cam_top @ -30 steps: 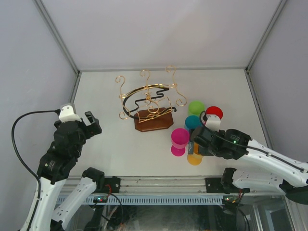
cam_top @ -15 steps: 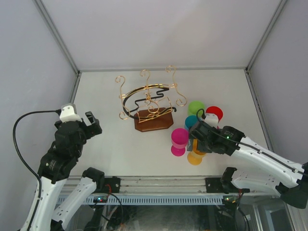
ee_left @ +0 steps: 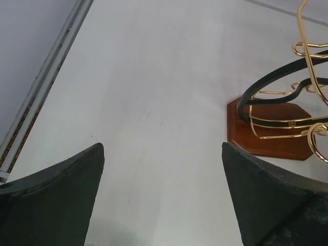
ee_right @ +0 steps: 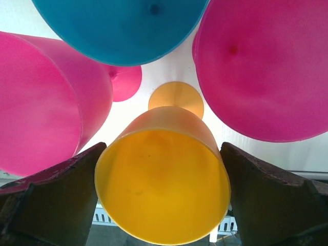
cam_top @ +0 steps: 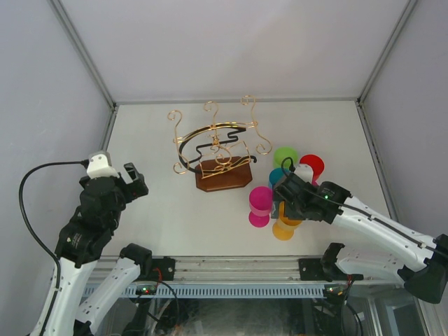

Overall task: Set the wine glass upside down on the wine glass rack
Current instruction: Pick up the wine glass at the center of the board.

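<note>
An orange wine glass [cam_top: 283, 229] stands upright on the table among other coloured glasses. My right gripper [cam_top: 285, 203] hangs over it from above. In the right wrist view I look down into the orange bowl [ee_right: 161, 184], and my right gripper [ee_right: 162, 146] has one dark finger close on each side of the rim, jaws wide. The wine glass rack [cam_top: 217, 150], gold wire with a black band on a brown wooden base, stands mid-table and carries nothing. My left gripper [cam_top: 133, 180] is open over bare table at the left, with the rack's base [ee_left: 271, 130] ahead to its right.
A magenta glass [cam_top: 261, 201], a teal one [cam_top: 278, 175], a green one [cam_top: 285, 155] and a red one [cam_top: 312, 165] crowd tightly round the orange glass. The magenta bowl [ee_right: 41, 102] and teal bowl [ee_right: 123, 25] sit just beyond my right fingers. Grey walls enclose the table.
My right arm has come down a little, bringing its gripper lower over the orange glass. The left arm has not moved.
</note>
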### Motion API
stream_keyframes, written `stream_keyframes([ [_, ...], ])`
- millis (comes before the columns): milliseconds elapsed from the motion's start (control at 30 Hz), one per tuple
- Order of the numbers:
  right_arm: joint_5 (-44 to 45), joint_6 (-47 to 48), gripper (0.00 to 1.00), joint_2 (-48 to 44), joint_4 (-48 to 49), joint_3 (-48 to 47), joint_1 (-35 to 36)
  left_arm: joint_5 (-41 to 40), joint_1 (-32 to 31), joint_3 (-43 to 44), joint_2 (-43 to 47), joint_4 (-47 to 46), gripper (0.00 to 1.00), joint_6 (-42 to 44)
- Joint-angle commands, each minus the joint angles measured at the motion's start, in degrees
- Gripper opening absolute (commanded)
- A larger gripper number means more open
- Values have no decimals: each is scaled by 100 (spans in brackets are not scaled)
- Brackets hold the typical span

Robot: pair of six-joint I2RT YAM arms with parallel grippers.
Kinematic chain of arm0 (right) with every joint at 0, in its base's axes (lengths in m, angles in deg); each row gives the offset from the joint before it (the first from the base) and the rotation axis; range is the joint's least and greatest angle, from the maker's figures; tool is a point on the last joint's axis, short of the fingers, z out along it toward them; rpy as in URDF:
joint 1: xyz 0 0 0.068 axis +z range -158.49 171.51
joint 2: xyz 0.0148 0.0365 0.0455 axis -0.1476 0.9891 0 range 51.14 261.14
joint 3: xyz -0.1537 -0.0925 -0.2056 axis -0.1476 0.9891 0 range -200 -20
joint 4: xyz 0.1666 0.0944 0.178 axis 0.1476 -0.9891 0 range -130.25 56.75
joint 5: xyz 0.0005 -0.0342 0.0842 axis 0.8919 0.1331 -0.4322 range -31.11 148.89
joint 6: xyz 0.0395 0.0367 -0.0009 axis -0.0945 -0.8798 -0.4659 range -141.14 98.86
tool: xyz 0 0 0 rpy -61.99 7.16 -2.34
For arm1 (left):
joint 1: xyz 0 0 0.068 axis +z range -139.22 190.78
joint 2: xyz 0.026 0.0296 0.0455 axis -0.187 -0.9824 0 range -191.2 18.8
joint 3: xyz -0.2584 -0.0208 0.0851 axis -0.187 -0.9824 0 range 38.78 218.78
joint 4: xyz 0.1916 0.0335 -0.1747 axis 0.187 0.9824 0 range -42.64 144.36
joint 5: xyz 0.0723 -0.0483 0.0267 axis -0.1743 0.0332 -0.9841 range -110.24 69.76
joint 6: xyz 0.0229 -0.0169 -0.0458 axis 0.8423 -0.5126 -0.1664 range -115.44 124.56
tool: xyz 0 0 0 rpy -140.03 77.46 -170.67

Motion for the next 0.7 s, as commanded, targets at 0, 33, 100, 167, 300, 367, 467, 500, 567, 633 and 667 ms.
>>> stream_keyframes([
  [0, -106, 107, 93, -181, -26, 17, -23, -86, 15, -77, 45, -188, 100, 53],
  [33, -133, 107, 94, -195, -76, 17, -19, -80, 22, -80, 45, -192, 100, 43],
  [100, -171, 118, 95, -192, -134, 16, -14, -66, 15, -88, 29, -198, 100, 38],
  [167, -196, 132, 95, -172, -160, 32, -2, -64, 15, -95, 19, -195, 100, 30],
  [300, -289, 167, 91, -104, -68, 120, 4, -55, 19, -95, 1, -182, 100, 29],
  [367, -311, 155, 88, -61, -68, 124, 50, -64, 19, -92, 4, -183, 100, 29],
  [467, -309, 140, 84, -47, -81, 125, 113, -67, 19, -99, 4, -177, 100, 29],
  [500, -309, 122, 82, -59, -93, 121, 126, -65, 17, -98, 1, -177, 100, 30],
  [567, -280, 94, 78, -98, -118, 121, 167, -77, 15, -102, -13, -179, 100, 29],
  [633, -249, 66, 71, -189, -156, 122, 183, -89, 17, -95, -16, -177, 100, 29],
  [667, -255, 55, 69, -235, -171, 122, 185, -90, 15, -95, -17, -169, 100, 29],
])
